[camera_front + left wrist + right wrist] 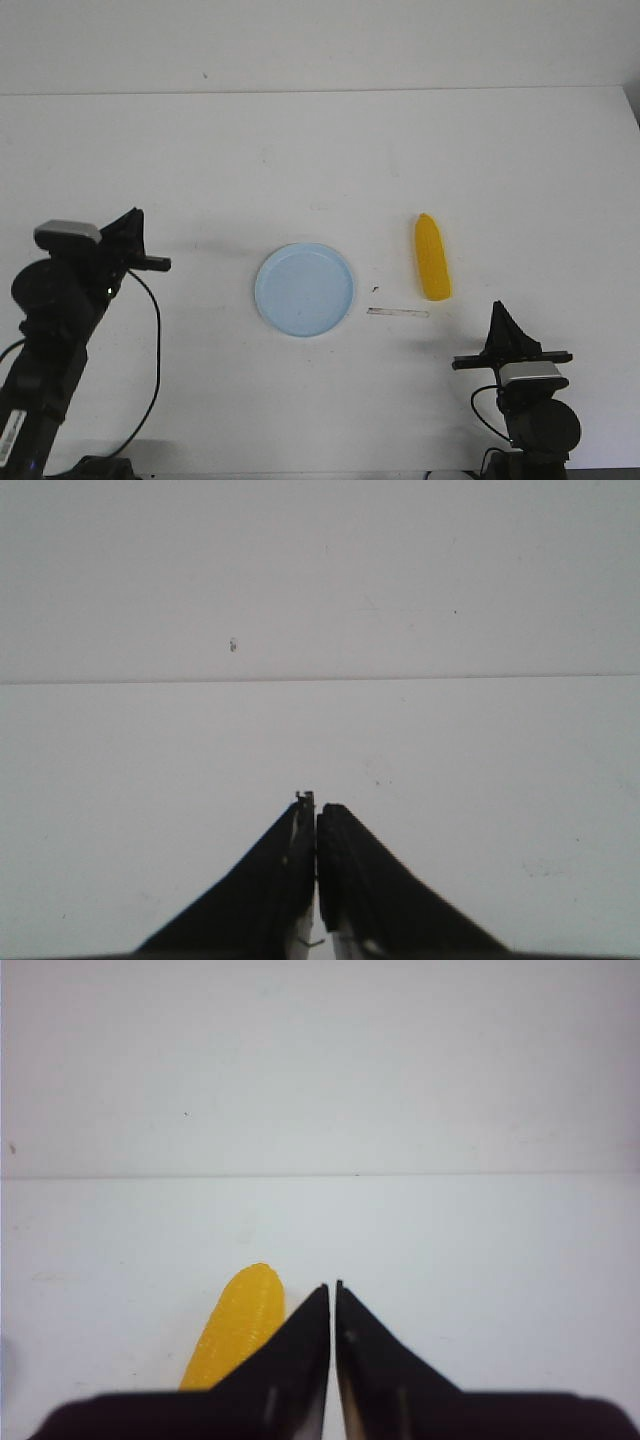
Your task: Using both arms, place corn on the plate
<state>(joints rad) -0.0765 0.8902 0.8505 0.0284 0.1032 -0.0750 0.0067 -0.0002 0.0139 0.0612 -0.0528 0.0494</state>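
Note:
The yellow corn point(432, 257) lies on the white table, right of centre, its pointed end away from me. It also shows in the right wrist view point(236, 1326), just beside my fingers and beyond them. The pale blue plate point(304, 289) lies empty at the table's middle, left of the corn. My right gripper point(497, 310) is shut and empty, near the front edge, short of the corn and a little to its right; in its own view point(333, 1287) the tips meet. My left gripper point(136, 215) is shut and empty at the far left, well away from the plate; its own view point(316, 802) shows only bare table.
A thin pale strip point(398, 312) lies on the table between plate and corn, nearer the front. A small dark speck point(375, 289) lies just beyond it. The table's back edge meets a white wall point(320, 45).

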